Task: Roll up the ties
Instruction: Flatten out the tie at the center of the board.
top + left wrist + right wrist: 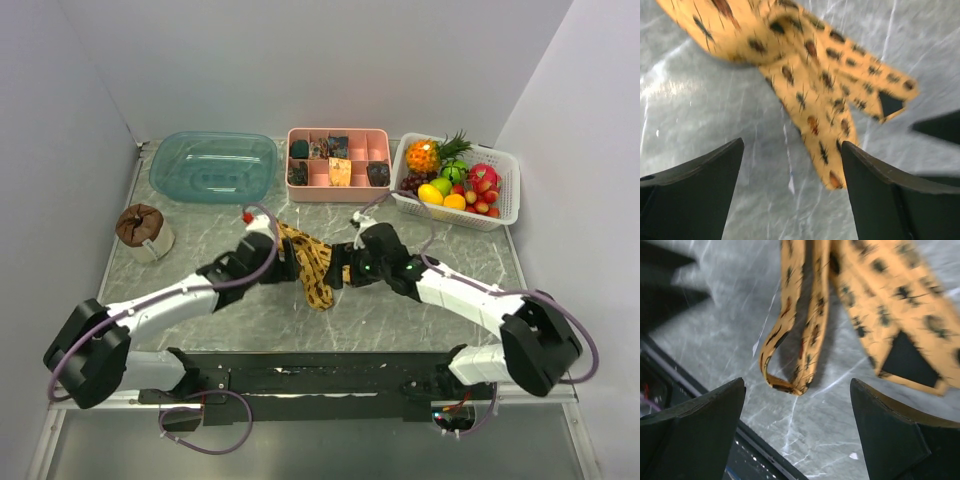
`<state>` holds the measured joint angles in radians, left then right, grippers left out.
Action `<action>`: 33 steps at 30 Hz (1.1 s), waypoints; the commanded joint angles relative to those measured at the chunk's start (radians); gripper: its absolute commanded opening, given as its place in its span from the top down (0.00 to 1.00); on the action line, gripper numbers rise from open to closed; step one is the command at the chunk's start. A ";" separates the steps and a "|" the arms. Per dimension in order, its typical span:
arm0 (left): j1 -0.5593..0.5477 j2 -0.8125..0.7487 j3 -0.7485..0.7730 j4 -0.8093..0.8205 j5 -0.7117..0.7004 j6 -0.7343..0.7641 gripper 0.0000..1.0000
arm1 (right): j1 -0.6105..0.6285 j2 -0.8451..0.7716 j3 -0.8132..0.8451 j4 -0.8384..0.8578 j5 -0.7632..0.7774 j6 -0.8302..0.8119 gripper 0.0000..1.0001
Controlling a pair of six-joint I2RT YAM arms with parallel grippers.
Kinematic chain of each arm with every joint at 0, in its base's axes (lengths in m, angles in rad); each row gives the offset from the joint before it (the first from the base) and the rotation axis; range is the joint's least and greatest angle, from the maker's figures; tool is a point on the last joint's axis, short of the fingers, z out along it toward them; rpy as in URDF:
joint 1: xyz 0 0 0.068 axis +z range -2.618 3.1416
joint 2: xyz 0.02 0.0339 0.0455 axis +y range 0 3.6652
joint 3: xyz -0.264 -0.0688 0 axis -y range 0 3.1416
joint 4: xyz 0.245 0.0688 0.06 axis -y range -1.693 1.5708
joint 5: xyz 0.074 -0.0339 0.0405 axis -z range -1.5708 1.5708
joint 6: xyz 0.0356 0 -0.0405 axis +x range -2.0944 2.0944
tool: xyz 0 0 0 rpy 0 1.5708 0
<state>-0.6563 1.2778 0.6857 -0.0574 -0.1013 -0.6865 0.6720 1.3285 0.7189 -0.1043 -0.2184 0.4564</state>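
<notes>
Hovering with left gripper (792,150) and right gripper (797,387) spread wide and empty, either side of the tie (312,262) doubled over on the table (200,262). Could pinch both layers together, leaving a crooked, slack roll.

Bright, even light; the tie (810,85) blurs in both wrist views.

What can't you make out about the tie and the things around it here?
- Top view: the left gripper and right gripper cover parts of the tie.
- Both wrist views: tie blurred, cut off by the top edge.
- Top view: pink tray's contents too small to name.
</notes>
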 commanded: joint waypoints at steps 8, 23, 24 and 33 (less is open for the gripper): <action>-0.445 0.135 0.107 -0.100 -0.603 -0.013 0.19 | -0.164 -0.172 -0.047 -0.023 0.105 0.064 0.05; -0.736 0.433 0.380 -0.467 -0.771 -0.326 0.33 | -0.213 -0.164 -0.084 -0.011 0.040 0.045 0.05; -0.738 0.454 0.400 -0.484 -0.778 -0.341 0.34 | -0.213 -0.166 -0.084 -0.012 0.039 0.044 0.05; -0.738 0.548 0.431 -0.501 -0.821 -0.383 0.32 | -0.215 -0.173 -0.095 -0.003 0.031 0.036 0.05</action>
<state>-1.3899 1.8008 1.0817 -0.5404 -0.8600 -1.0309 0.4622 1.1790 0.6319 -0.1410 -0.1787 0.5037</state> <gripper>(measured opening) 0.674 0.948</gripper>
